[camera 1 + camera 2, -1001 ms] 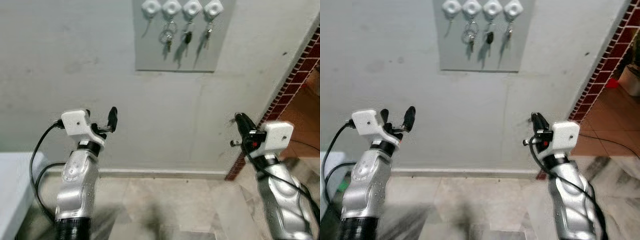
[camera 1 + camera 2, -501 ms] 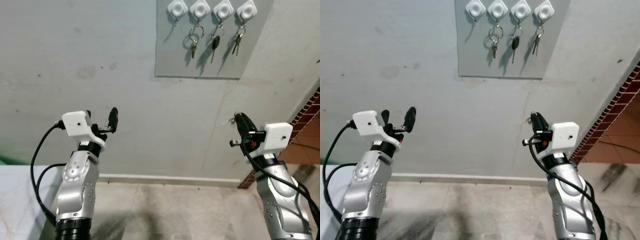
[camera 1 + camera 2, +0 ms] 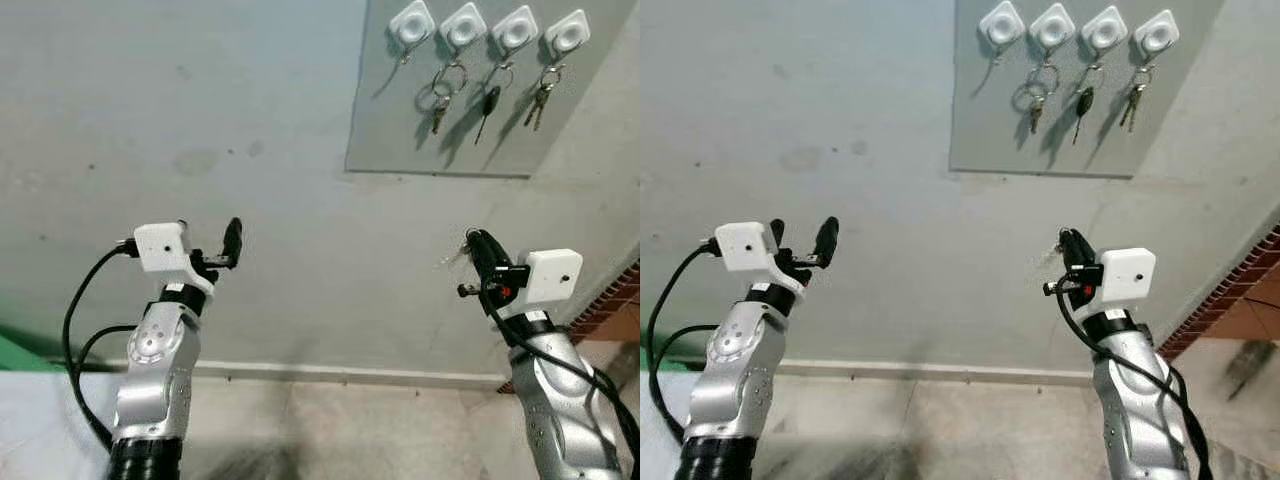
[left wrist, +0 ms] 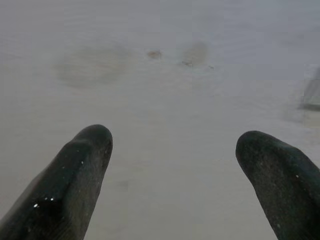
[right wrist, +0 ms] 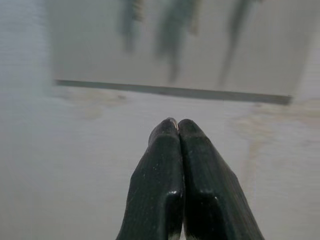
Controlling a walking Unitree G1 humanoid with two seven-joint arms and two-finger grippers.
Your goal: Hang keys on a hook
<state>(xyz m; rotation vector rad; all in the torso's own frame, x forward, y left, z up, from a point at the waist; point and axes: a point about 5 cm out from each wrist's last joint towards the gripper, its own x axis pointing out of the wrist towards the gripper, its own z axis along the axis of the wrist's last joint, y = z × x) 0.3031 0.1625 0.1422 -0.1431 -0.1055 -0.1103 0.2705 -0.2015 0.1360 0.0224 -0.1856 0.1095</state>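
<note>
**A:** Where's the set to be hung?

**B:** The small silvery keys point(image 3: 453, 252) poke out at the tip of the right gripper point(image 3: 476, 243), at about four o'clock in the head view. Its black fingers point(image 5: 165, 165) are pressed flat together, with only a sliver of metal showing between the tips. It's a thin pinch.

**A:** And the target?

**B:** It's the empty white square hook point(image 3: 411, 22) at the nine o'clock end of the row, on the grey wall panel point(image 3: 400, 140) up at one o'clock. It is well above the gripper. The three neighbouring hooks each carry something: a ringed key bunch point(image 3: 441, 95), a black-headed key point(image 3: 487, 101) and a small key bunch point(image 3: 541, 94).

**A:** What might go wrong?

**B:** I'd worry about three things. With such a slight grip, the keys could slip on the lift. I can't make out their ring, so it may miss the peg. The fingers could also knock the ringed bunch just beside the free hook.

**A:** The other arm?

**B:** The left gripper point(image 3: 802, 240) is at eight o'clock, spread wide and empty, facing bare wall point(image 4: 165, 60).
</note>
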